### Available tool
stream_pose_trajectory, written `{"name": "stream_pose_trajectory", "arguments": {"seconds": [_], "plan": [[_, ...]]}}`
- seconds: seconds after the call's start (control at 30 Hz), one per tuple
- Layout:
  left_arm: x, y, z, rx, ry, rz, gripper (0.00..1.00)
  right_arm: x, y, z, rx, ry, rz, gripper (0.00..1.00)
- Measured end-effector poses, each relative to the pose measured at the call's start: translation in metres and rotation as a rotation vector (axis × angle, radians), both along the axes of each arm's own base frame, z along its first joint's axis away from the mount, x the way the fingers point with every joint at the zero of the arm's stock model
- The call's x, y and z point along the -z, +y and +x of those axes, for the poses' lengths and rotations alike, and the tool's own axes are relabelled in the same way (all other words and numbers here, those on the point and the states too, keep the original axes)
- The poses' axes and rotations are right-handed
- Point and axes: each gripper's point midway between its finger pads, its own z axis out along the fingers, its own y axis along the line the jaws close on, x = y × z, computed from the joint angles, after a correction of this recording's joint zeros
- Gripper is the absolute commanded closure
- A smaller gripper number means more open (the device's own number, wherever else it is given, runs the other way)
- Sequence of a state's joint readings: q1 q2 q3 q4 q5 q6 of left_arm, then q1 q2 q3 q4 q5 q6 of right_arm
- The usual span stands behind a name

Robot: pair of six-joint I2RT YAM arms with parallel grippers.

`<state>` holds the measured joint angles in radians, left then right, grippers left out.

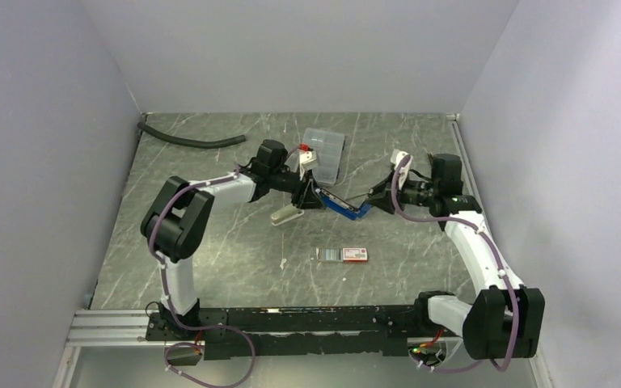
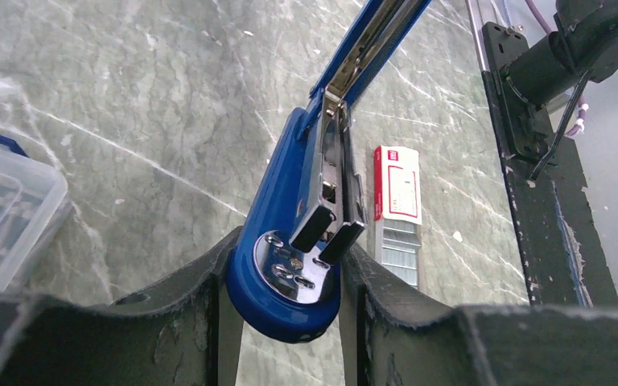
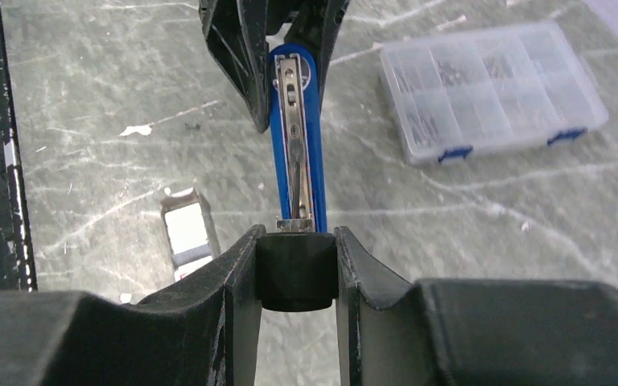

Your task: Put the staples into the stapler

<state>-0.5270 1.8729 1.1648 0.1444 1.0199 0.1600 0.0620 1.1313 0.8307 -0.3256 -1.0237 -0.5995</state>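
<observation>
The left gripper is clenched on the rounded front end of the blue metal stapler. The right gripper grasps its black tip. The thin silvery-grey staples lie right of centre on the marbled green table, untouched. If the arms pull unevenly, the stapler could twist out of one grip.

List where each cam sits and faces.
Top external: above and behind the bases, looking down at the table; left arm and right arm show, meeting on the stapler.
Left wrist: left arm, looks past its fingers, clamped on the stapler's blue end, toward the staples.
Right wrist: right arm, looks past its fingers, clamped on the stapler's black tip, toward the left gripper and clear case.
Shared: wrist views face each other along the stapler.
</observation>
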Motion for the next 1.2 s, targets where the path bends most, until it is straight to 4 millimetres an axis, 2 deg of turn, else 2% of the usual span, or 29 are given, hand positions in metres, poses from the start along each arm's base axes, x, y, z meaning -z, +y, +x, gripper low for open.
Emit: {"name": "stream_pose_trajectory", "arguments": {"seconds": [0.2,0.3,0.4,0.57,0.7,0.9,1.2], "plan": [[0.027,-0.012,0.003,0.013,0.113,-0.025,0.97,0.019,-0.05,-0.006,0.102,0.07,0.06,1.0],[0.028,-0.017,0.003,0.015,0.163,-0.043,0.97,0.017,-0.072,-0.012,0.146,0.073,0.106,1.0],[0.024,-0.022,0.006,0.023,0.177,-0.061,0.97,0.021,-0.085,-0.016,0.167,0.069,0.114,0.98],[0.03,-0.033,0.005,0.041,0.191,-0.043,0.96,0.037,-0.098,-0.023,0.192,0.098,0.099,0.98],[0.044,-0.044,0.0,0.048,0.185,0.015,0.88,0.047,-0.104,-0.027,0.207,0.109,0.05,1.0],[0.052,-0.058,-0.004,0.056,0.12,0.094,0.81,0.059,-0.112,-0.033,0.201,0.105,-0.038,1.0],[0.061,-0.06,-0.005,0.051,0.068,0.171,0.73,0.064,-0.116,-0.034,0.184,0.098,-0.084,1.0]]}}
